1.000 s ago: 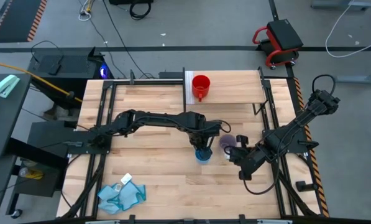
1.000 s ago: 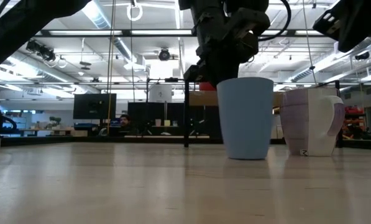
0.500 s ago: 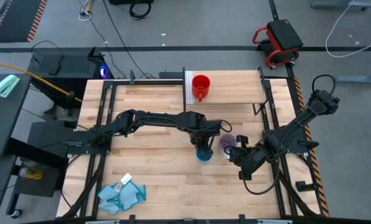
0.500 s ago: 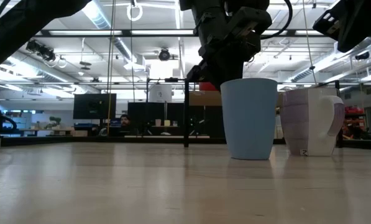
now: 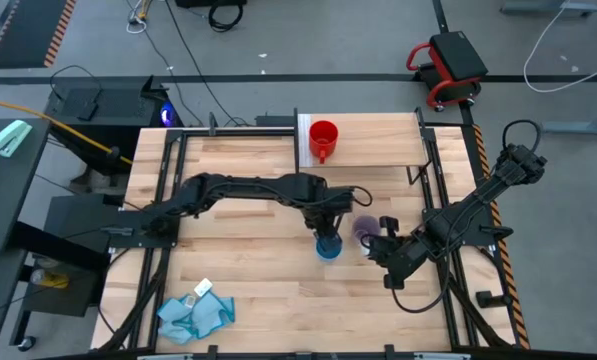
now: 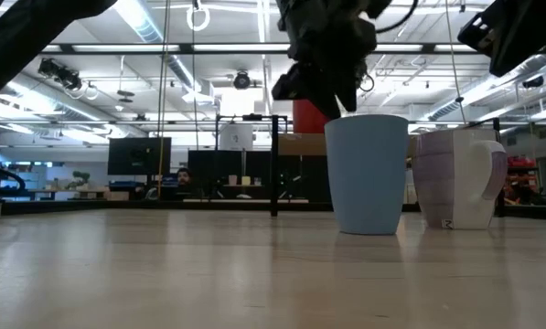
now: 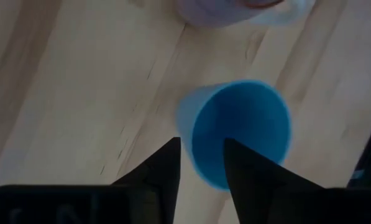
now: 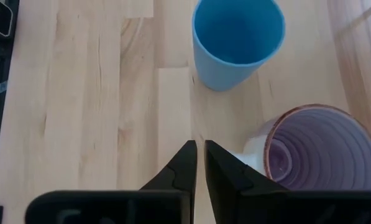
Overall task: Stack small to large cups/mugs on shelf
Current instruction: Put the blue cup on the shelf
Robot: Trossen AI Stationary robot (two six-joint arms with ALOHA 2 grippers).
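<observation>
Just above smooth blue cup (image 7: 238,134), left hand (image 7: 201,163) slightly parted, empty; right hand (image 8: 199,163) nearly closed.

Below my dark left pincer (image 7: 201,165): sky-blue cup (image 7: 238,130); beside it, lilac ribbed mug (image 8: 316,149); beyond, red mug (image 5: 323,138); pale wood tabletop (image 5: 238,290).

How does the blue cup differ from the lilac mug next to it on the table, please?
The blue cup has a plain smooth wall and no visible handle; the lilac mug is ribbed inside and has a white handle. The left gripper hovers over the blue cup's rim; the right one hangs above and beside the lilac mug. Both stand upright and empty on the tabletop.
</observation>
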